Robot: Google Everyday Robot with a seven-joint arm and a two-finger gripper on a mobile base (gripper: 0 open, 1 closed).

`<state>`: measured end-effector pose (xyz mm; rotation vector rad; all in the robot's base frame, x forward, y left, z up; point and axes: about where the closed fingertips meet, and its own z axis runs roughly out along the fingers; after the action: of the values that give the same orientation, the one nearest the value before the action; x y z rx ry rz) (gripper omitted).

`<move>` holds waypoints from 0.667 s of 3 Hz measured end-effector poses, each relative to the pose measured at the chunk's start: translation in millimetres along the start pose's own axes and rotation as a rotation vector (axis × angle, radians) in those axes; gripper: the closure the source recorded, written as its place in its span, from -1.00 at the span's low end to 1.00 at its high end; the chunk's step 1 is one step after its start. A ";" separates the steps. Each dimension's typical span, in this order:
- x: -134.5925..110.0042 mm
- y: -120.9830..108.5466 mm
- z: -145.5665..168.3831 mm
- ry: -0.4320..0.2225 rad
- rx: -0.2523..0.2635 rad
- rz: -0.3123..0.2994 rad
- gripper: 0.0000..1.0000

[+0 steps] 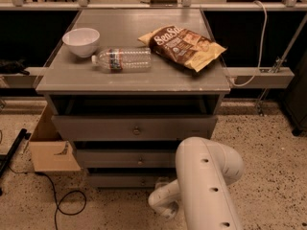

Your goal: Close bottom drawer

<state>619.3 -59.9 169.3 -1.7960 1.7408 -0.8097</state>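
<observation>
Low in the view, close to the floor: the gripper (pixel 161 195), mostly hidden behind the bulky white arm (pixel 206 181). Impossible to tell how far open, or whether holding anything.

Directly beyond the gripper and spreading to its left: the bottom drawer (pixel 120 180), lowest of three grey fronts. Probably not yet fully shut, judging by the dark gap above its panel.

Higher than the gripper: the middle drawer (pixel 110 159), then the top drawer (pixel 96 127), pulled out as well. Far above and beyond, on the cabinet top (pixel 72 80): a white bowl (pixel 81 41), a water bottle (pixel 122 60) on its side, a snack bag (pixel 184 46).

For a clean close:
- Press flat against the panel near its centre.
- Push straight in, level and slow, never at one end, to avoid skewing.
- Stay below the middle drawer.
- Stop at firm resistance.
</observation>
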 end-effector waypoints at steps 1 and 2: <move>0.0 0.0 0.0 0.000 0.000 0.000 -0.88; 0.0 0.0 0.0 0.000 0.000 0.000 -1.00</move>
<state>619.3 -59.9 169.3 -1.7960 1.7408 -0.8097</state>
